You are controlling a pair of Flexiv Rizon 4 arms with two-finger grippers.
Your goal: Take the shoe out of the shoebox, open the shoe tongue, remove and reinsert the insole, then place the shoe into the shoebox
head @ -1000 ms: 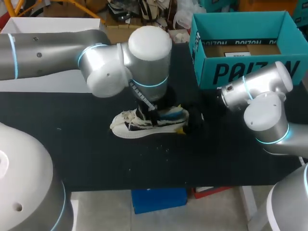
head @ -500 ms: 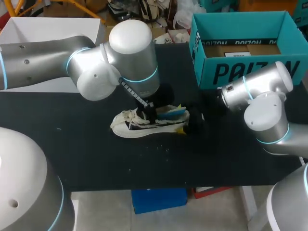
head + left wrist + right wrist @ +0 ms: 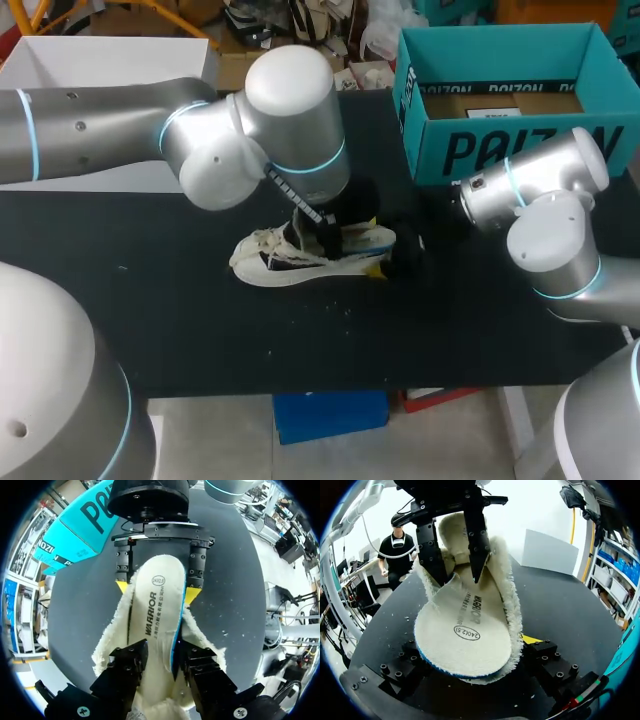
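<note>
**Left arm back over the shoe, insole now lower**

Since half a second ago the left arm (image 3: 100,130) has swung back towards the right over the shoe (image 3: 270,262). The blue-edged insole (image 3: 155,595), which stood raised above the heel, now lies lower in the shoe.

The black bench (image 3: 150,300) carries everything. The right arm (image 3: 550,210) comes in from the right and has not moved. The teal shoebox (image 3: 520,150) stands open at the far right of the bench, well apart from the shoe.

The white fleecy shoe lies on its sole at the middle of the bench, toe to the left and heel to the right.

The right gripper (image 3: 470,652) is clamped on the shoe's heel, one yellow tip on each side. The left gripper (image 3: 161,647) reaches down into the shoe's opening, its fingers set narrowly apart. The insole's front part lies loose between them, curled up at one edge, while the heel end rests flat inside the shoe.
</note>
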